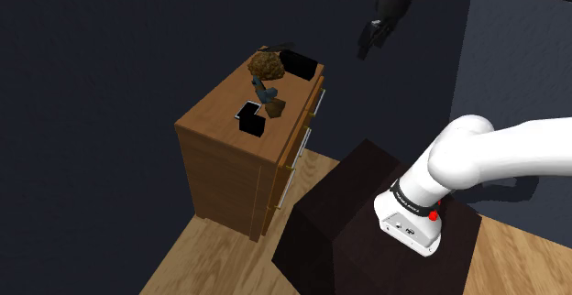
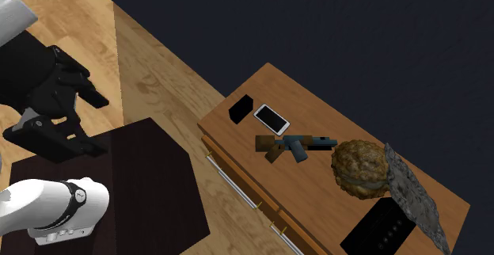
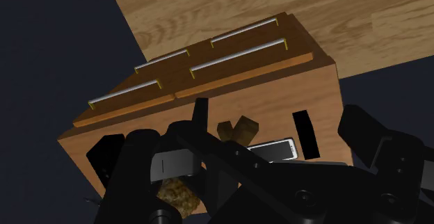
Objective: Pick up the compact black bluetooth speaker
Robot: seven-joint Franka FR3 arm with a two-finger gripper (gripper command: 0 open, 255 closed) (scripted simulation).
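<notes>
Your black claw (image 2: 100,123) hangs open, high in the air, holding nothing. You can see the black boxy speaker at one end of the brown wooden dresser (image 2: 305,99), near the white phone.

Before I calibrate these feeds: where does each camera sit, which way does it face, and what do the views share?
Shoulder view: beside and behind the dark box stand, looking down at the brown wooden dresser; the white arm and open black gripper show.
Second exterior view: high up, looking down on the dresser top; gripper at its left.
Wrist view: on the hand, facing the dresser's drawer fronts and top; black fingers show.
Shared: all three see the small black box-shaped speaker beside the white phone.
</notes>
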